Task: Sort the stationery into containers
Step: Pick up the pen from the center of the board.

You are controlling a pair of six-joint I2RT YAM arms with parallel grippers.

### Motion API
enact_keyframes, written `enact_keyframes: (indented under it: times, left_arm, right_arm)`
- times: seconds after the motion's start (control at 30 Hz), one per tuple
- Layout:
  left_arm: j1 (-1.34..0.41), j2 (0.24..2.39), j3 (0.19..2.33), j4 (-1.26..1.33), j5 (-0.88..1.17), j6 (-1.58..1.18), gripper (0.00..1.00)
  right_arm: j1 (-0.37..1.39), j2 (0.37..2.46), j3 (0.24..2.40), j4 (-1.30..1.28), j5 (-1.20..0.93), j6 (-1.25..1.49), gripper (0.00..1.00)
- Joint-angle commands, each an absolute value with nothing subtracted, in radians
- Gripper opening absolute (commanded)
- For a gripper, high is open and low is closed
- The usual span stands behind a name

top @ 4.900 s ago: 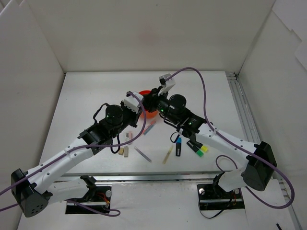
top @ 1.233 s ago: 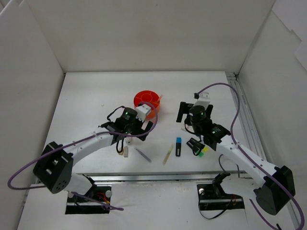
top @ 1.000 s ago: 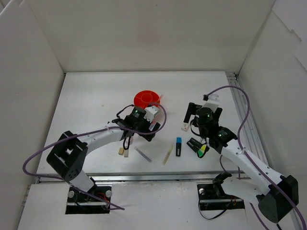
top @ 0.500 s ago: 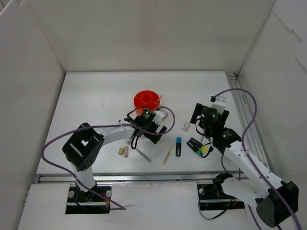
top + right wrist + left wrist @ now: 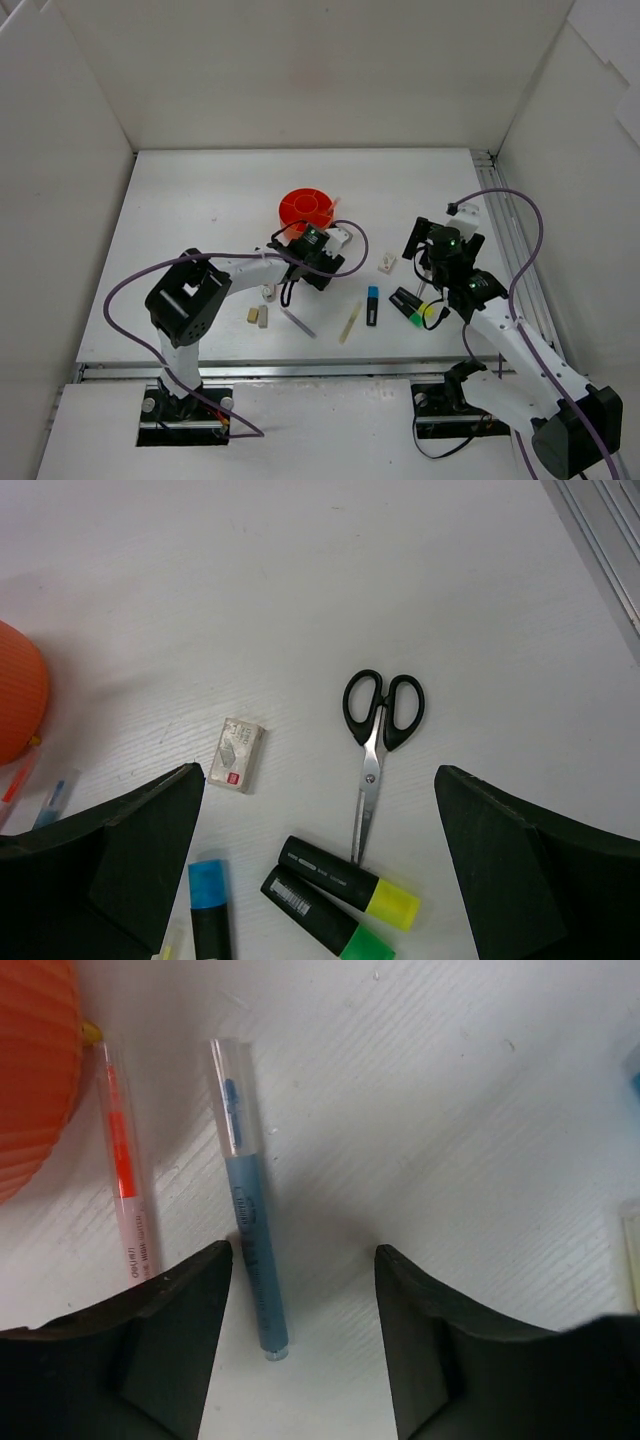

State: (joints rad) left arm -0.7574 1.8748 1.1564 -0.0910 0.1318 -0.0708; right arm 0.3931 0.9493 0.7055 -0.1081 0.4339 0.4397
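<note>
— What is the left gripper point(image 5: 300, 1260) doing?
— It hangs low over the blue pen point(image 5: 250, 1210). Its two fingers are spread apart, with nothing in them. I think it means to pick that pen up.
— How should it do that well?
— The pen's end sits in the gap, but close to one finger. I would slide over a bit so the pen is in the middle. Then go down to the table point(image 5: 450, 1110) and squeeze across the pen, not along it. The orange pen point(image 5: 125, 1175) lies just beside, so keep that finger off it.
— Then?
— Lift it and drop it in the pot point(image 5: 307, 207), which is near.
— What is the pen like?
— Thin and long. One half is blue, the other is clear with a bit of blue inside. It lies flat. It looks round, so it may roll if bumped.
— And the right gripper point(image 5: 318, 772)?
— Wide open too, holding nothing, above the scissors point(image 5: 372, 745).
</note>
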Motion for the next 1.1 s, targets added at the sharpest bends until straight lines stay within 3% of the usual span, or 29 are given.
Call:
enact_keyframes:
  times: [0.0, 0.1, 0.13, 0.17, 0.47, 0.63, 0.83, 1.07]
  left_arm:
    - [-0.752, 1.864, 1.192, -0.081, 0.138, -0.078, 0.48]
    - [-0.752, 1.870, 1.204, -0.086, 0.143, -0.083, 0.26]
    - [-0.752, 1.873, 1.209, -0.090, 0.143, -0.081, 0.10]
    - [-0.752, 1.878, 1.212, -0.095, 0.144, -0.080, 0.01]
    - [-0.761, 1.694, 1.149, -0.009, 0.233, -0.009, 0.00]
    - [-0.761, 1.507, 1.075, 0.138, 0.342, 0.057, 0.00]
    - [-0.779, 1.401, 1.008, 0.247, 0.336, 0.052, 0.00]
    - [-0.810, 1.374, 0.991, 0.287, 0.298, 0.037, 0.00]
  right_arm:
    - [0.384, 0.920, 0.704, -0.083, 0.448, 0.456, 0.98]
    - [0.380, 0.913, 0.701, -0.084, 0.446, 0.456, 0.98]
    - [0.380, 0.908, 0.701, -0.084, 0.446, 0.456, 0.98]
    - [0.380, 0.905, 0.700, -0.086, 0.446, 0.459, 0.98]
    - [0.371, 0.839, 0.687, -0.086, 0.430, 0.456, 0.98]
    - [0.371, 0.828, 0.680, -0.006, 0.143, 0.446, 0.98]
    - [0.373, 0.883, 0.572, 0.452, -0.320, 0.592, 0.98]
    - [0.400, 1.018, 0.548, 0.747, -0.385, 0.744, 0.98]
